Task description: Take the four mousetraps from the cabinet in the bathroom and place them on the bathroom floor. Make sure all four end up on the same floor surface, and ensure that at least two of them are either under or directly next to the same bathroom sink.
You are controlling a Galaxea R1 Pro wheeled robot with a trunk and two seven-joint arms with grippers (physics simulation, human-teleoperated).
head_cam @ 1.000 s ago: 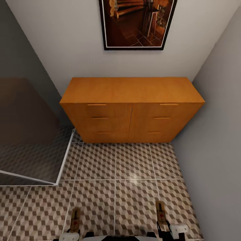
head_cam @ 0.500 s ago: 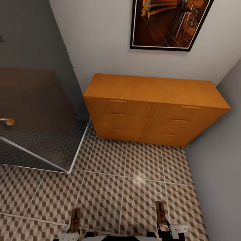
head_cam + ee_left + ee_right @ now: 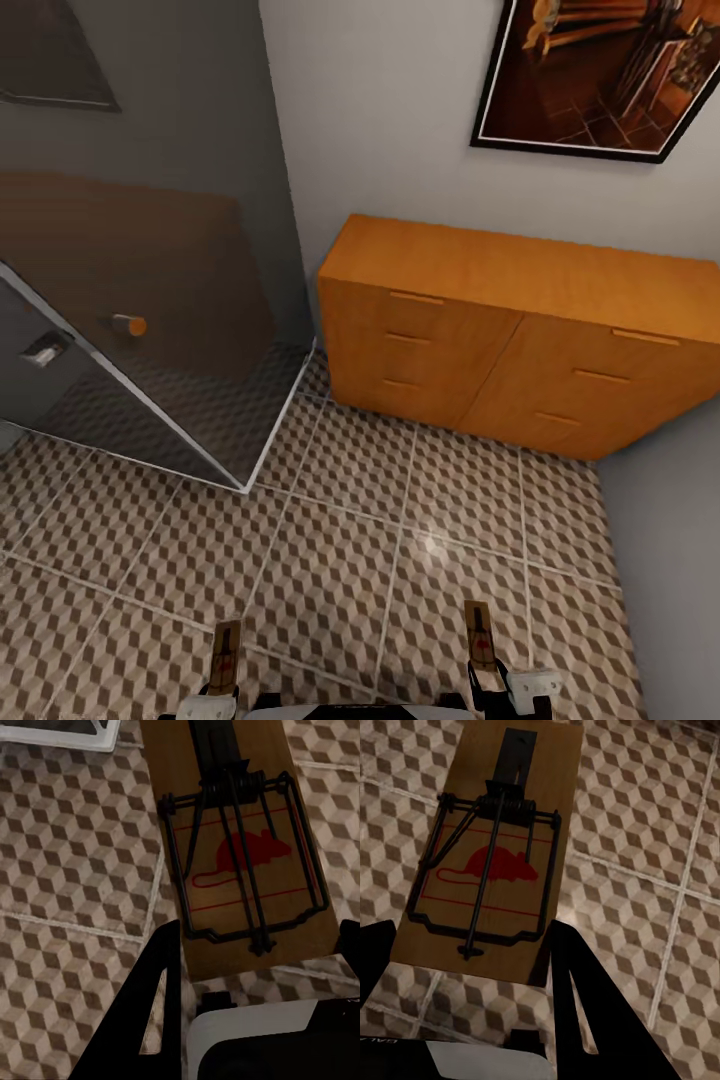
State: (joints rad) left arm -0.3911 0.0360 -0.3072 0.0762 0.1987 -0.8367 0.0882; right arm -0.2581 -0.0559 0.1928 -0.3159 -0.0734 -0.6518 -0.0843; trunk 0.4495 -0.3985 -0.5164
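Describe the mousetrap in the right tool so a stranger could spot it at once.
Start at the orange-brown cabinet and come down across the cube-patterned floor to the view's lower edge. Of two tan boards there, it is the mousetrap on the right, in the right tool, with a red mouse print under black wire.

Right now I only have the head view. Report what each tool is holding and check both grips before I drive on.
Observer: The left tool is closed on a flat tan wooden mousetrap. Its dark fingers flank the board's long edges.
Operator: Describe that trap.
Observer: Its black wire spring sits above a red mouse print, with the wire frame lying flat over the print.
Operator: Now the right side.
Observer: The right tool holds a second tan mousetrap the same way, above the cube-patterned floor tiles.
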